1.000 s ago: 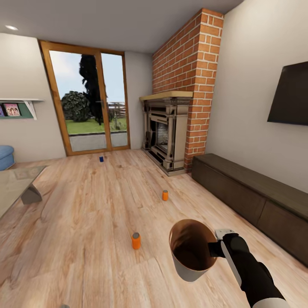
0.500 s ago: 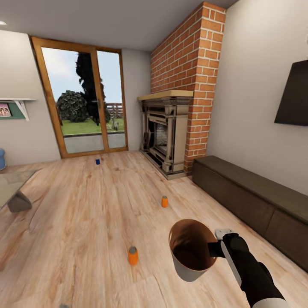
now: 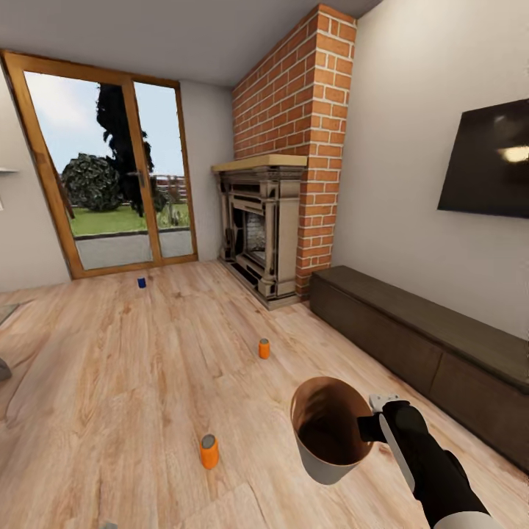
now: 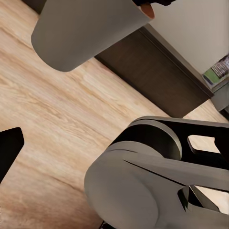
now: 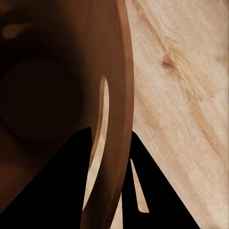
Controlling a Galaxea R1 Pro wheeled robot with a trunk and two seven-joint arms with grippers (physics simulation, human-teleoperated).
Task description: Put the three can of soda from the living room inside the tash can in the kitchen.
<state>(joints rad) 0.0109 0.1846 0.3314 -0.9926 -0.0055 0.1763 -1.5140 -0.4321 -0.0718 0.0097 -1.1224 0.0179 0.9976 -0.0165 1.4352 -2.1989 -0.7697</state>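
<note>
Unmoved in right gripper (image 3: 367, 426): empty tash can (image 3: 327, 430)

We're looking right down along our right hand (image 5: 112, 181) here, and its two black fingers (image 5: 52, 186) sit either side of the tash can's (image 5: 43, 86) wall, one inside and one outside, so it's pinched at the thin brown rim (image 5: 125, 71). The bin's inside is dark glossy brown, with a round bottom and a small pale glint on it. Past the rim there's light wood floor (image 5: 186, 95) with a darker knot and grain streaks. A sliver of that floor also peeks through beside the inner finger.
</note>
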